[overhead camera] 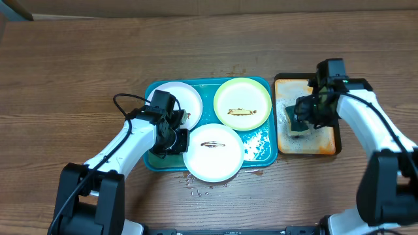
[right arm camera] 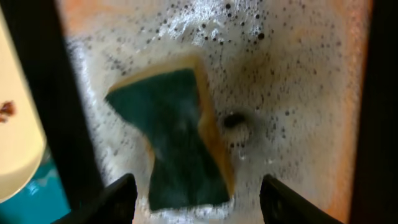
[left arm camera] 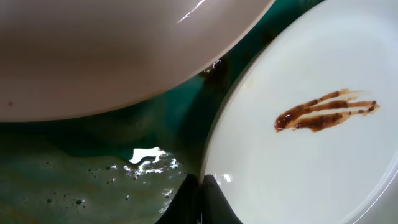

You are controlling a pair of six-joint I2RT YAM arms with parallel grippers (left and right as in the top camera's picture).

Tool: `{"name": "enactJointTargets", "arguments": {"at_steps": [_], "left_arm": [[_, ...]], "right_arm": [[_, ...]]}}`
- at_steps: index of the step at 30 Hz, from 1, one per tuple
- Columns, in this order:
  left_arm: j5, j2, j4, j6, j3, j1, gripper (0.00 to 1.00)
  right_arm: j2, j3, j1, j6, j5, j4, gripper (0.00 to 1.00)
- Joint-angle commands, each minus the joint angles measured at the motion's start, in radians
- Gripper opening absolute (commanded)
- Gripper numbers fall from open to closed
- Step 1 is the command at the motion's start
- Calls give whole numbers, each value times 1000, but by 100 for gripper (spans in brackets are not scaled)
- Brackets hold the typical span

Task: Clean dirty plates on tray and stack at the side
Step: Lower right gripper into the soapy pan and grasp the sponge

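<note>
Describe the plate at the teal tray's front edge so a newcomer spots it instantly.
Mid-table sits the teal tray with three plates. The front white plate lies nearest the robot. Unlike the rear white plate and yellow-green plate, it alone overhangs the tray's rim.

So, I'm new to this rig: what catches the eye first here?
Three sauce-smeared plates fill the teal tray mid-table: two white, one yellow-green. On the orange tray to its right, a green sponge lies in foam between the right gripper's open fingers.
</note>
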Motion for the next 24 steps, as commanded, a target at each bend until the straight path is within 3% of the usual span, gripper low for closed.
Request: {"name": "enactJointTargets", "arguments": {"at_steps": [1,7,20,24], "left_arm": [[-3,11,2,-11,0,-7,4],[-3,11,1,-10,0,-7,4],[-3,11,1,-11,0,-7,4],[-2,11,1,-11,0,-8,4]], "right_arm": [[43,11,26,-11,31,37,65],[84,11,75,-10,78,78,59],[86,-74,88,-2,112,123,57],[86,-89,88,-2,109,133,44]]}}
